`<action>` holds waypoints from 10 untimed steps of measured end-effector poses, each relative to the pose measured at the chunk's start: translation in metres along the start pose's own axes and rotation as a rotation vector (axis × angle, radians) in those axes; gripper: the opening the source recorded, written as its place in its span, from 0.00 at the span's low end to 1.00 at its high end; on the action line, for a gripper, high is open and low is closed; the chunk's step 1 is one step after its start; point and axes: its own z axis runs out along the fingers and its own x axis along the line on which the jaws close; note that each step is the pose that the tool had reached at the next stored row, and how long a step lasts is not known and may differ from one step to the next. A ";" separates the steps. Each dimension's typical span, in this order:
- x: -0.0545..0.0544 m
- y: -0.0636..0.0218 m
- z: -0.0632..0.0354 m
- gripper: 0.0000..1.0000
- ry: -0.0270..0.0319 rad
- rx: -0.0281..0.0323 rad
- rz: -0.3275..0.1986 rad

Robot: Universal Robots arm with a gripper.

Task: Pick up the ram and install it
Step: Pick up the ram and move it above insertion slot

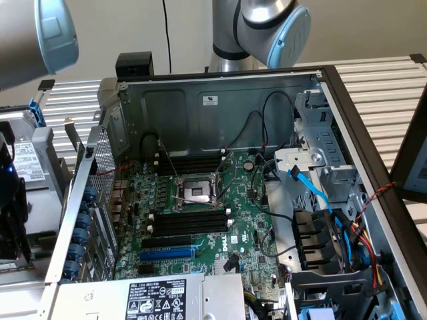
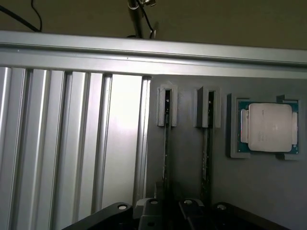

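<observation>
A ribbed aluminium surface (image 2: 62,143) bears a flat grey tray (image 2: 187,163). The black hand (image 2: 170,211) sits over the thin dark ram (image 2: 166,143) nearest the tray's edge; whether it grips cannot be told. The exterior view adds an open metal computer case (image 1: 180,107).

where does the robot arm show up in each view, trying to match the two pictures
Exterior view: the arm's grey link with a blue cap is in the upper corner on the exterior view's left; its blue-capped joint is top centre, behind the computer case.
Wrist view: the arm's pincer is at a ram stick standing on edge in a grey holder.
Shared landmark: the ribbed aluminium table top, beside the holder in the wrist view.
</observation>
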 end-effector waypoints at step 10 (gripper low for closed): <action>0.000 0.0000 0.0002 0.13 -0.0002 0.0003 0.000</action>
